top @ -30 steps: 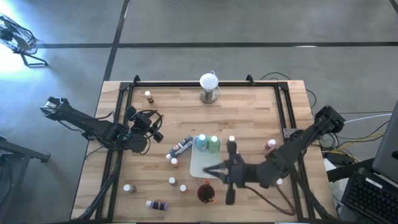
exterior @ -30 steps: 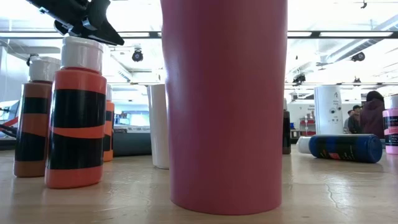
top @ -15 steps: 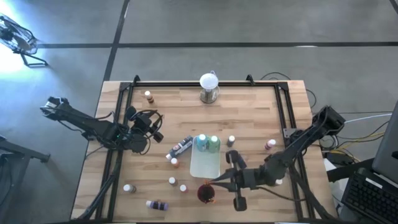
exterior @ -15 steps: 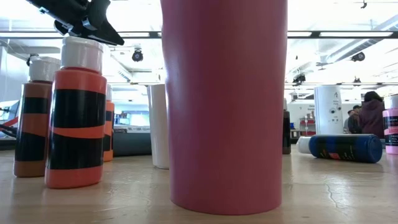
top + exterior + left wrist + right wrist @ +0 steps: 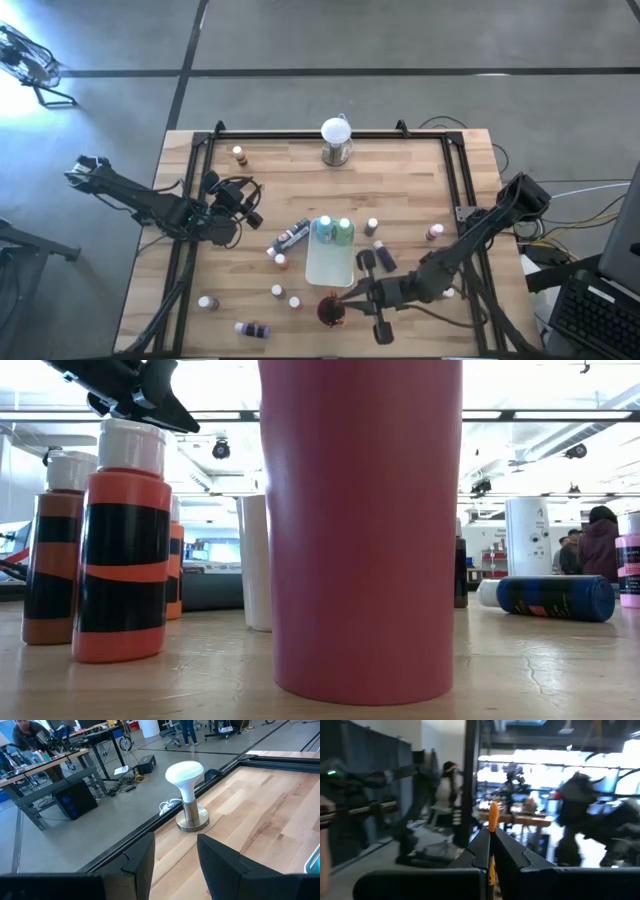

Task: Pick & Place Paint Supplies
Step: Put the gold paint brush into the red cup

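My right gripper (image 5: pixel 347 293) hangs by the dark red cup (image 5: pixel 331 310) at the near edge, shut on a thin wooden-handled brush (image 5: pixel 492 820). Teal (image 5: pixel 322 228) and green (image 5: pixel 345 232) paint bottles stand on the white tray (image 5: pixel 330 265). A dark blue bottle (image 5: pixel 292 237) lies on its side left of the tray. Other white-capped bottles stand about the table, among them a purple one (image 5: pixel 381 253) and orange ones (image 5: pixel 125 550). My left gripper (image 5: pixel 175 842) waits open at the table's left side (image 5: pixel 245 197), nothing between its fingers. My right gripper pinches the brush's shaft (image 5: pixel 492 826) between its two fingers. The brush lies along the fingers and sticks out past their tips. It is clear of the table, and its free end points toward the red cup. Whether it touches the cup, I cannot tell.
A white globe on a metal base (image 5: pixel 336 140) stands at the far edge. A black frame rail (image 5: pixel 455 170) runs around the tabletop. In the low view, the red cup (image 5: pixel 360 530) fills the middle. People show in the room beyond.
My right gripper has gone down and toward the near edge, from over the white tray to the red cup, tipping and rolling as it went, still shut on the brush. The purple bottle beside the tray has come into view from under the arm.
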Controlling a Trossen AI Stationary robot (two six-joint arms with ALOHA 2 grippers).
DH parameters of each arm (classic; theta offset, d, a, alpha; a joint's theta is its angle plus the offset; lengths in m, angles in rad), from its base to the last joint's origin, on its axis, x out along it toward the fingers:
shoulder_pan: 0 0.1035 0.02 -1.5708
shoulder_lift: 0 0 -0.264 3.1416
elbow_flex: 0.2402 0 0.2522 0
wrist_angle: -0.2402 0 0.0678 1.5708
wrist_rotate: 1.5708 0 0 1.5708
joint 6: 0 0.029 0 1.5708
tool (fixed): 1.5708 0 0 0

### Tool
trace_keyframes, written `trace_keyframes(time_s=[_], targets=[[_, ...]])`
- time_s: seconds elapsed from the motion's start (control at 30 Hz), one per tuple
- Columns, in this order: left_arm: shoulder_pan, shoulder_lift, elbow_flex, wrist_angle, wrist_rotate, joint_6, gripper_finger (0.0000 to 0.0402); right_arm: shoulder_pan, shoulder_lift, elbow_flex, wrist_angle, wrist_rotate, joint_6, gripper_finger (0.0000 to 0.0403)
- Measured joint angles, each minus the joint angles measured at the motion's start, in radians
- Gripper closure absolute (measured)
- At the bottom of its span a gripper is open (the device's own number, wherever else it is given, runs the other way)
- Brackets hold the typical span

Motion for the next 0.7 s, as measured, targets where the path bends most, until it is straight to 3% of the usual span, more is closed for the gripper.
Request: trace_keyframes(time_s=[0.43, 0.7], targets=[[0.000, 0.000, 0.000, 0.000, 0.000, 0.000, 0.0248, -0.051, 0.019, -0.008, -0.017, -0.078, 0.076, 0.0394], [0.000, 0.000, 0.000, 0.000, 0.000, 0.000, 0.0248, -0.062, 0.073, 0.004, -0.008, -0.065, 0.076, 0.0394]])
